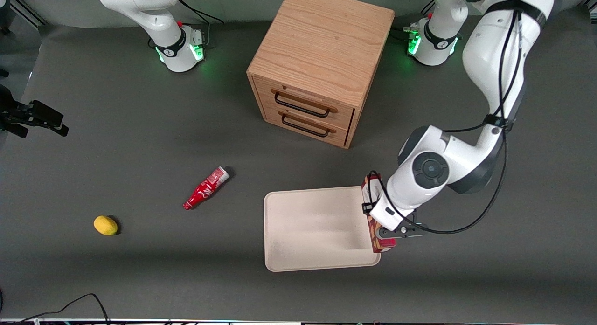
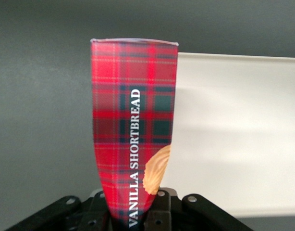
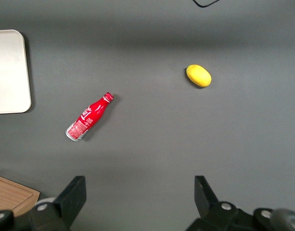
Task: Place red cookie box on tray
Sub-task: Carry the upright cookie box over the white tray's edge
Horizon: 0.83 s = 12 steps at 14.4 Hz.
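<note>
The red cookie box [image 1: 378, 241], tartan-patterned with "VANILLA SHORTBREAD" lettering [image 2: 134, 115], is held lengthwise over the rim of the cream tray [image 1: 312, 227] at the working arm's end. My gripper [image 1: 391, 226] is shut on the box, its black fingers [image 2: 159, 211] clamping the box's middle. The wrist hides the box's middle in the front view. In the left wrist view the box straddles the tray's [image 2: 234, 130] edge, partly over grey table. Whether the box touches the tray I cannot tell.
A wooden two-drawer cabinet [image 1: 317, 68] stands farther from the front camera than the tray. A small red bottle [image 1: 206, 188] lies on the table toward the parked arm's end, with a yellow lemon [image 1: 105, 225] farther that way.
</note>
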Motion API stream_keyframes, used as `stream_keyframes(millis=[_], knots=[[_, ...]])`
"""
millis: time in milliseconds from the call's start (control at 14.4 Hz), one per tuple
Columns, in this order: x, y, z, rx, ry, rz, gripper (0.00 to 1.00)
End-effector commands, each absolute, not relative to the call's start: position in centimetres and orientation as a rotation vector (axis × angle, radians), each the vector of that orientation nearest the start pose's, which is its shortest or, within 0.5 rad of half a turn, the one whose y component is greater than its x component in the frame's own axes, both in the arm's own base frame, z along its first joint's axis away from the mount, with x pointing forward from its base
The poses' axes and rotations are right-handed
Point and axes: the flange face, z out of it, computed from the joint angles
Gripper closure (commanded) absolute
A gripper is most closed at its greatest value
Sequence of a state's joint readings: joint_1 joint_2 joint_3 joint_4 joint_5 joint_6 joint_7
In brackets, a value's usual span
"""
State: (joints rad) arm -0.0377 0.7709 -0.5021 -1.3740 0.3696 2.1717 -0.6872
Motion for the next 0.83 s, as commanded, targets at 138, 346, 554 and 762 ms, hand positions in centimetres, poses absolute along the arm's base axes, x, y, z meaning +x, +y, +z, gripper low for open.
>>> stream_keyframes(millis=[138, 346, 554, 762], knots=[[68.3, -30.7, 27.4, -3.205, -0.178, -0.231, 1.0], [68.3, -30.9, 26.4, -3.187, -0.176, -0.235, 1.0], [68.1, -31.0, 25.8, -3.193, -0.193, -0.261, 0.8], [68.1, -31.1, 25.7, -3.196, -0.194, -0.264, 0.13]])
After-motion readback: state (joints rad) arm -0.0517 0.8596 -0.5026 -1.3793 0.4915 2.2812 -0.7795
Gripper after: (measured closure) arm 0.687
